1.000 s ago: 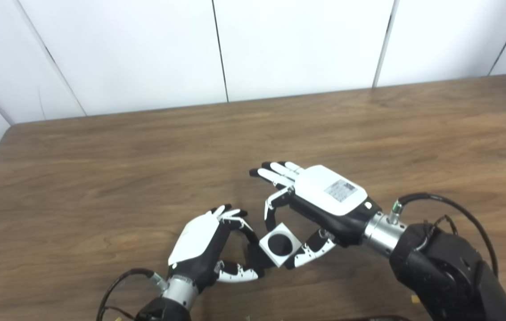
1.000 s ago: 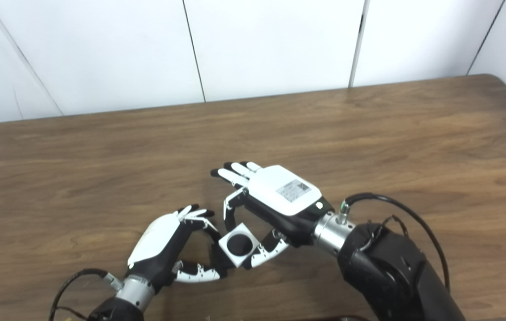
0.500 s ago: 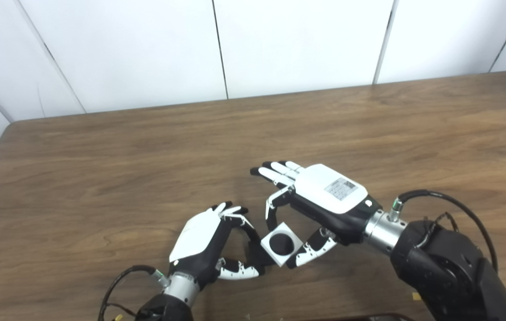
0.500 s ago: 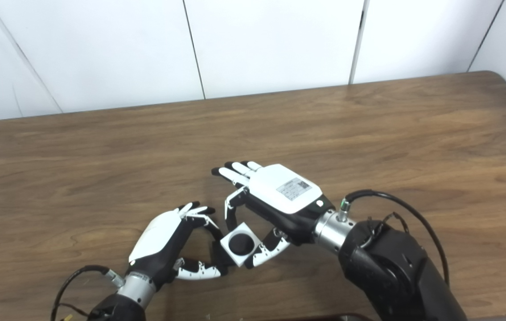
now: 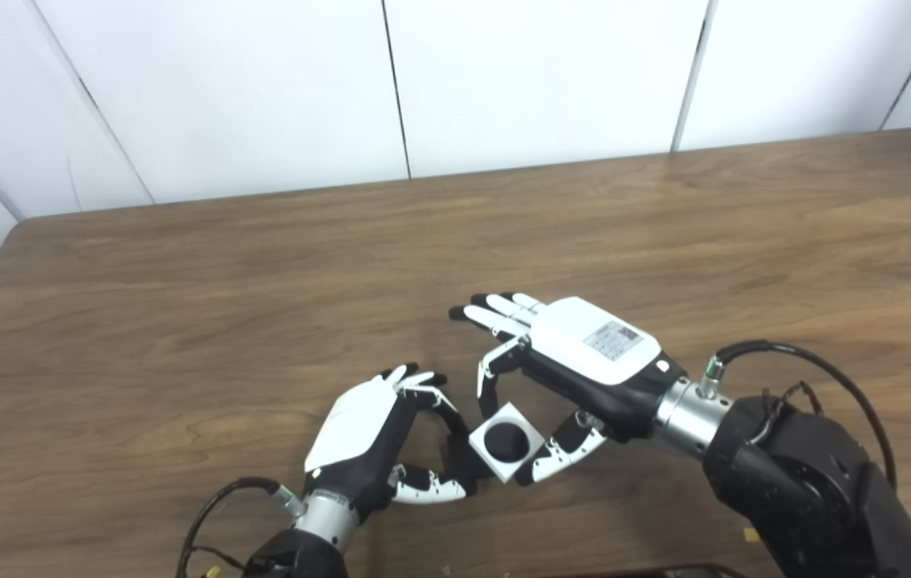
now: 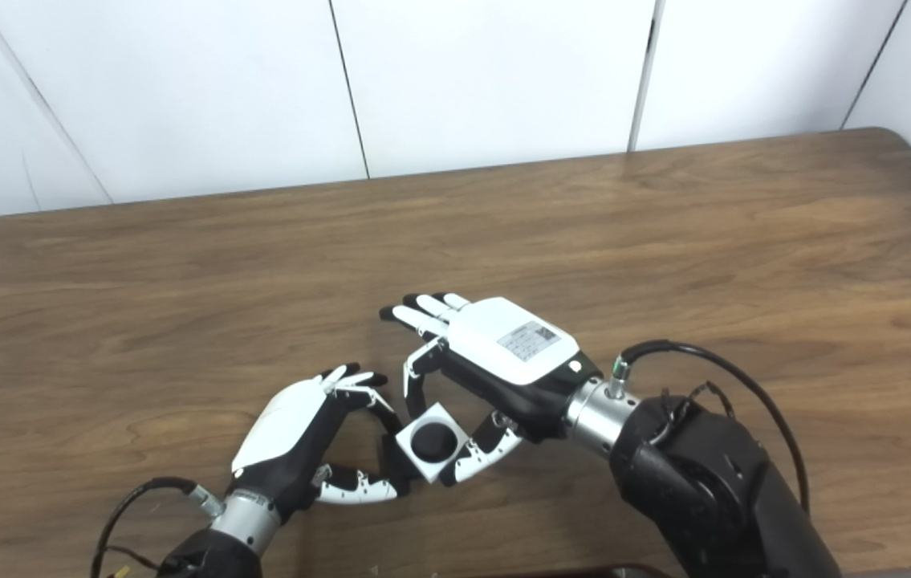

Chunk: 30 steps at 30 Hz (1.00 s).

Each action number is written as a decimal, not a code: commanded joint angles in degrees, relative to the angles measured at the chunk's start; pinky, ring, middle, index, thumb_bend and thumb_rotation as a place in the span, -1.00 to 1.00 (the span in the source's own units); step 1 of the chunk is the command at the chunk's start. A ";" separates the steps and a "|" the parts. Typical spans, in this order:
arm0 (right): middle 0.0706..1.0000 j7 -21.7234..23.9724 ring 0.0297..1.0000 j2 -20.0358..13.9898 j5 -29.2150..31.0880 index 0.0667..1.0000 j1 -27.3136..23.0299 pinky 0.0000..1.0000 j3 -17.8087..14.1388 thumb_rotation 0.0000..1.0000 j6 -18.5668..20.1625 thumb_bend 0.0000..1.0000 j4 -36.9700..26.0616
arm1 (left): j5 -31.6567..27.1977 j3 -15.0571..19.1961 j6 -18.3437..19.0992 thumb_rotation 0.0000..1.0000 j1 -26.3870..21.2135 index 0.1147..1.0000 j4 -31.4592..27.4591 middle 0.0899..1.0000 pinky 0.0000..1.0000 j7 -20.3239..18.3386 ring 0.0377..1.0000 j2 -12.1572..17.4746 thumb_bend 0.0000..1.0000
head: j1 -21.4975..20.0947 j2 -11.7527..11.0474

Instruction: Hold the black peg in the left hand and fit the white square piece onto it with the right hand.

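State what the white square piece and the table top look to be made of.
White square piece: probably plastic, matte; even white faces, crisp edges, a round dark middle. Held in the right hand.
Table: wood or wood-look laminate, smooth with a slight sheen; brown grain lines run along it. Which one, unclear.

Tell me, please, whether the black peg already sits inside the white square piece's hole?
In. The white square piece, pinched by the right robot hand, has its round hole filled with black; the left robot hand grips the black peg behind it.

Tabletop point(image 5: 262, 265) bare beyond and either side of white square piece point(image 5: 506, 441); left robot hand point(image 5: 379, 437) and right robot hand point(image 5: 575, 369) crowd it.
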 commanded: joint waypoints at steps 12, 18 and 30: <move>0.94 -2.34 1.00 0.39 -0.57 -0.08 -0.88 1.00 -0.82 -0.70 -1.86 0.05 1.10 | 0.70 0.01 -0.86 -0.87 -0.89 -0.14 -3.07 0.72 1.00 0.11 0.93 -0.42 0.00 | -0.19 -0.30; 0.94 -2.68 1.00 0.46 -0.64 -0.08 -1.00 1.00 -1.08 -0.70 -1.80 0.05 1.39 | 0.51 0.09 -0.60 -0.87 -0.73 -0.14 -3.37 0.73 1.00 -0.36 0.95 -0.69 0.00 | -0.20 -0.57; 0.95 -2.38 1.00 0.27 -1.07 -0.08 -1.23 1.00 -1.46 -0.70 -1.64 0.05 1.77 | 0.44 0.37 -0.90 -0.87 -0.64 -0.14 -3.50 0.73 1.00 -0.36 0.95 -0.74 0.00 | -0.23 -0.03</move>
